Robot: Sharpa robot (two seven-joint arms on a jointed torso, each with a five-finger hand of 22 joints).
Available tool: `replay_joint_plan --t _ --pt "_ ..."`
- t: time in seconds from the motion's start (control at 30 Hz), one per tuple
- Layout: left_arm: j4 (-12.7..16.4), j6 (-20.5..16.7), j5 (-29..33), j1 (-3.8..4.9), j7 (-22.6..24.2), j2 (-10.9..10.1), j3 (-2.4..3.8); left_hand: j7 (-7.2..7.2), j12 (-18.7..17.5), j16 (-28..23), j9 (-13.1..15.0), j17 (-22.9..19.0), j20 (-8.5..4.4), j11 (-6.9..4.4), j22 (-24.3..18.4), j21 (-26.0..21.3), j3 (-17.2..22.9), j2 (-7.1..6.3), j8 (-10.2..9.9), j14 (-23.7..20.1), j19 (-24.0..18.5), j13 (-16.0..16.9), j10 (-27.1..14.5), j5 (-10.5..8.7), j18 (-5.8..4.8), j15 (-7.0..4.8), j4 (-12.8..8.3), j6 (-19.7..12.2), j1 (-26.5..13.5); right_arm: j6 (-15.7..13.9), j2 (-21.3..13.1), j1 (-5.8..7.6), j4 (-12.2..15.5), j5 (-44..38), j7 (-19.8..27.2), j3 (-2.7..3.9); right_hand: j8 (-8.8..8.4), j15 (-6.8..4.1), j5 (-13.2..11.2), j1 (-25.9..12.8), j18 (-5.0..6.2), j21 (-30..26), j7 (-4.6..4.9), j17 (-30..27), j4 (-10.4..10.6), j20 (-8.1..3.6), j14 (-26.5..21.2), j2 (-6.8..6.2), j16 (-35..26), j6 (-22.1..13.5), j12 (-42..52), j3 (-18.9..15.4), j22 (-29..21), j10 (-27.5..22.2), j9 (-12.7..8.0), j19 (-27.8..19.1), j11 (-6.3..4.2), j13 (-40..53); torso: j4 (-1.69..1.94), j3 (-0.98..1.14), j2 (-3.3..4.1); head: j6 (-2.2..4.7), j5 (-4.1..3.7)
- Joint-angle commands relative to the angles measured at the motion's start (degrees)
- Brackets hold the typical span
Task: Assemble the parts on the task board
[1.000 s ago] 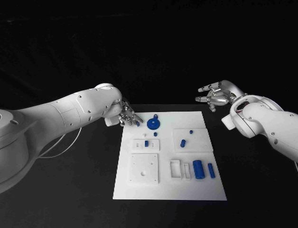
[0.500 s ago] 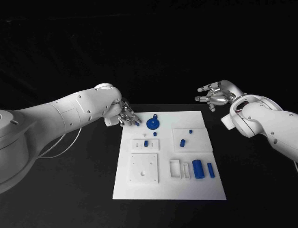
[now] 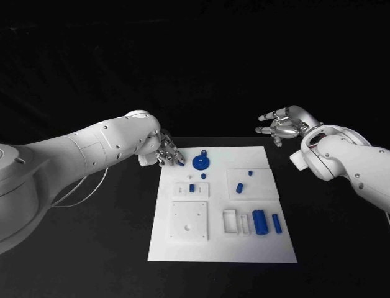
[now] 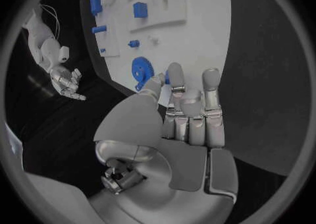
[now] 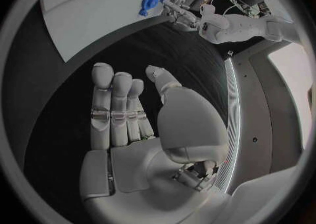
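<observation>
The white rectangular task board (image 3: pixel 222 208) lies in the middle of the black table (image 3: pixel 338 236). On it, near the far edge, sits a round blue gear-like disc with a short stem (image 3: pixel 201 162); that disc serves as my landmark. The left hand (image 3: pixel 167 154) hovers just beside the disc, over the board's far corner, its silver fingers (image 4: pixel 191 103) extended side by side and the thumb close to the disc. I see a small blue piece pinched between them, so it looks to be holding something, with the fingers only narrowly apart. The right hand (image 3: pixel 283 125) hangs well apart from the disc, past the board's far edge on the other side, palm bared, fingers loosely spread and holding nothing.

Nearer the robot than the disc lie several small blue pegs (image 3: pixel 238 185), and nearer still two upright blue cylinders (image 3: pixel 259 220) beside white slots.

My guess is that the small blue piece is the left hand's target. To take it well, the hand should stay squarely over the piece, thumb and a finger on opposite sides of it, and keep a steady grip so it does not skid across the smooth plate.
</observation>
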Motion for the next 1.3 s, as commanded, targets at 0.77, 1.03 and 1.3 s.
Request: replay_joint_plan --t 0.77,1.03,1.3 --pt "29.66 -19.72 6.96 1.05 -4.59 -16.01 -0.39 -1.4 3.29 1.37 5.85 5.14 0.24 -0.65 0.9 1.35 9.69 -2.69 0.55 3.67 1.63 -0.43 2.88 16.01 0.3 -0.2 -10.47 5.45 -6.69 0.31 -0.25 -0.02 -0.66 0.05 0.3 0.01 0.01 -0.06 0.21 -0.57 0.95 0.2 0.3 0.04 0.11 -0.08 0.1 0.03 -0.29 0.86 0.03 0.41 1.71 -0.34 0.09 2.28 0.0 0.05 1.5 0.26 -1.48 -0.68 -0.1" --pt "35.43 -22.63 0.9 1.04 -5.11 -18.77 -2.4 -1.5 3.65 1.45 5.95 5.5 0.33 -0.71 0.91 1.45 9.65 -2.79 0.56 3.77 1.77 -0.52 2.9 16.4 0.44 -0.17 -10.64 5.75 -6.84 0.45 -0.21 -0.3 -0.73 0.07 0.37 0.0 0.01 -0.06 0.21 -0.57 0.95 0.2 0.3 0.04 0.11 -0.08 0.1 0.03 -0.29 0.86 0.03 0.41 1.71 -0.34 0.09 2.28 0.0 0.05 1.72 0.25 -1.84 -1.01 -0.26" --pt "37.89 -23.89 -2.69 0.65 -5.43 -19.21 -3.71 -1.55 3.92 1.61 6.06 5.83 0.41 -0.73 0.92 1.52 9.66 -2.86 0.6 3.85 1.83 -0.57 2.91 16.86 0.54 -0.15 -10.7 5.95 -6.99 0.52 -0.28 -0.66 -0.7 0.08 0.42 0.0 0.01 -0.06 0.21 -0.57 0.95 0.2 0.3 0.04 0.11 -0.08 0.1 0.03 -0.29 0.86 0.03 0.41 1.71 -0.34 0.09 2.28 0.0 0.05 1.72 0.17 -1.72 -1.27 -0.2"
